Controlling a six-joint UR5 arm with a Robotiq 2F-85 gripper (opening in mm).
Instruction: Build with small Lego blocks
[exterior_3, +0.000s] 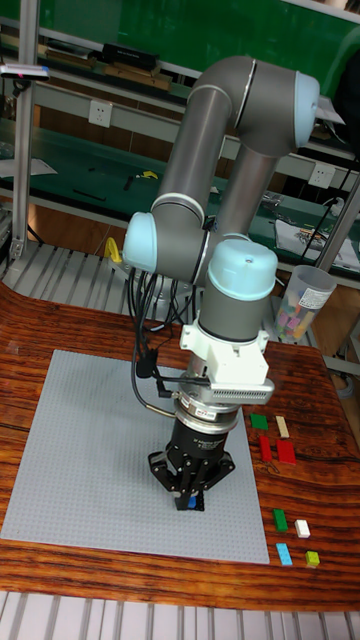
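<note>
One arm is in my view, a grey UR5 (235, 150) reaching down over the grey baseplate (90, 460), which I take as the landmark for every position below. My gripper (191, 497) points straight down near the baseplate's right edge, toward its front. Its two fingers are closed on a small blue block (190, 505), which shows between the fingertips at or just above the stud surface; I cannot tell whether the block touches the studs

Loose blocks lie on the wooden table (300, 380) just right of the baseplate:
- a green block (260, 422) and a cream block (283, 427), side by side at the rear of the group
- two red blocks (277, 449), just in front of those and touching or nearly touching each other
- a second green block (280, 518) and a white block (302, 529), further forward
- a light blue block (285, 554) and a lime block (313, 559), nearest the table's front edge

Behind the group and right of the baseplate, near the table's rear edge, stands a clear plastic cup (305, 300) holding more coloured pieces. I see a black studded plate on the baseplate, under and beside the blue block, and no other build from this camera
</note>
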